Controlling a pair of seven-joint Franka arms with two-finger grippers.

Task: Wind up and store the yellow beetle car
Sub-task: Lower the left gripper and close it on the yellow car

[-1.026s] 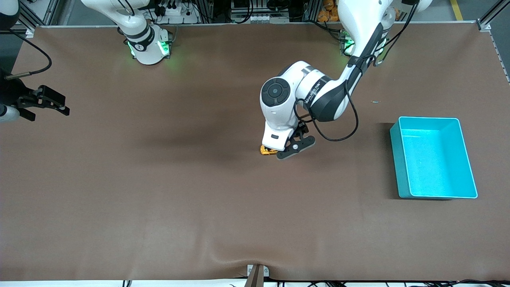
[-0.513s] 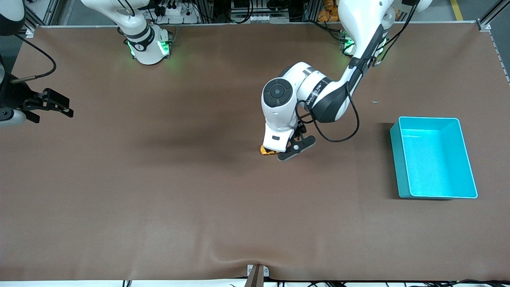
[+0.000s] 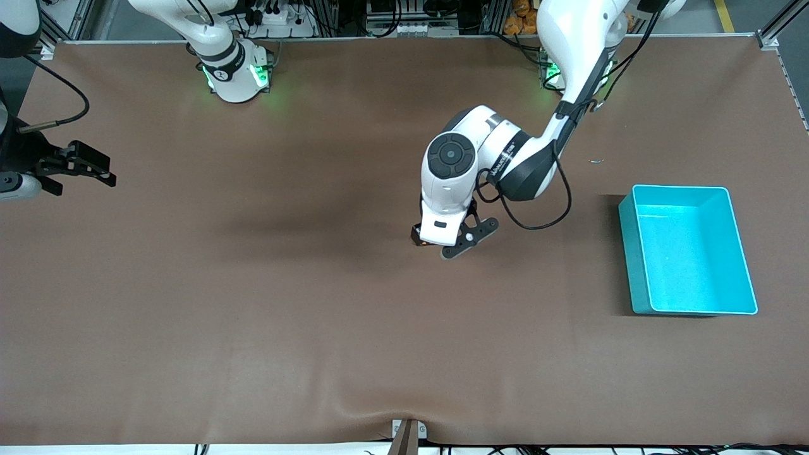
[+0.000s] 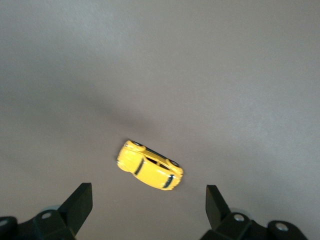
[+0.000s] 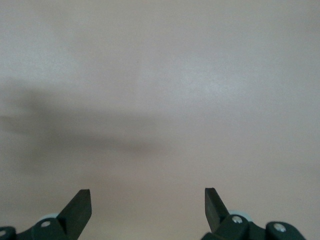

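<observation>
The yellow beetle car lies on the brown table mat, a tiny rounded toy with dark windows. In the front view only a sliver of the car shows at the edge of the left hand. My left gripper hangs over it, open, with the car lying between the fingers and a little ahead of their tips, touching neither. From the front camera the left gripper is at the table's middle. My right gripper waits open at the right arm's end of the table, and in the right wrist view the right gripper has bare mat below it.
A turquoise bin stands empty toward the left arm's end of the table. A tiny pale scrap lies on the mat farther from the front camera than the bin. A metal bracket sits at the table's front edge.
The left hand has swung over the car and now covers most of it in the front view. The right gripper shifted slightly a second ago, then held still.
</observation>
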